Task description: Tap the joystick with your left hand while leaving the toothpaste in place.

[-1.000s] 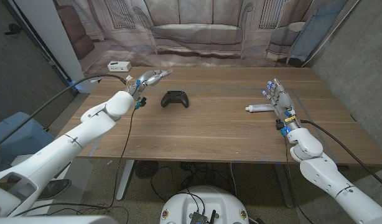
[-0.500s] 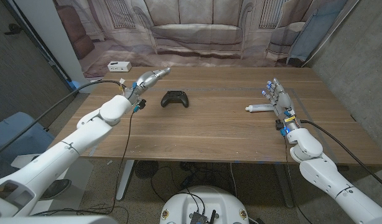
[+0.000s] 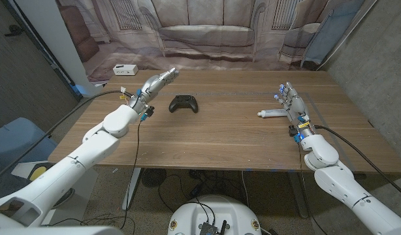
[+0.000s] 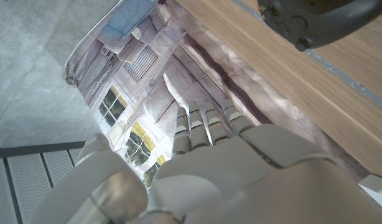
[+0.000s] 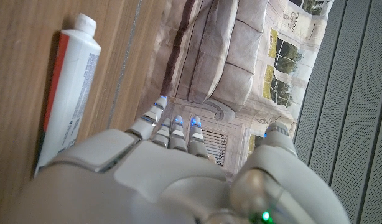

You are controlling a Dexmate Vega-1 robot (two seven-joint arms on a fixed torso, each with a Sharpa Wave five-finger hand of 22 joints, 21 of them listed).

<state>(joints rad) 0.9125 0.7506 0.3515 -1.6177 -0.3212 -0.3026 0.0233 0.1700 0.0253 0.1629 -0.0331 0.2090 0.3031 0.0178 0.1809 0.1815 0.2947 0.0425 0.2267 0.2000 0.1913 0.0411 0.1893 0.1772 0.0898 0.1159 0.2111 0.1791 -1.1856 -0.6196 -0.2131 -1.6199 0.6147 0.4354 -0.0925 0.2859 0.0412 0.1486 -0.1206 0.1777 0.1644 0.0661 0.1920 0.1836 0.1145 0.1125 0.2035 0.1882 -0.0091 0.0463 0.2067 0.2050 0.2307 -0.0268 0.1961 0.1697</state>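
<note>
The joystick (image 3: 184,103) is a black game controller on the wooden table (image 3: 213,140), left of the middle; part of it (image 4: 318,22) appears in the left wrist view. My left hand (image 3: 156,83) hangs raised to the left of it, fingers stretched out and holding nothing, not touching it. The toothpaste (image 3: 273,113), a white tube with a red stripe, lies on the right side; the right wrist view shows the tube (image 5: 69,93) beside my hand. My right hand (image 3: 292,103) stands just right of the tube, fingers straight, empty.
A white box (image 3: 125,69) sits on the table's far left corner. A printed backdrop of a sofa (image 3: 207,32) hangs behind the table. A black cable (image 3: 132,150) runs along my left arm.
My left hand has risen and turned, its fingertips going slightly left and away from the joystick. The right hand, joystick and toothpaste have stayed put.
</note>
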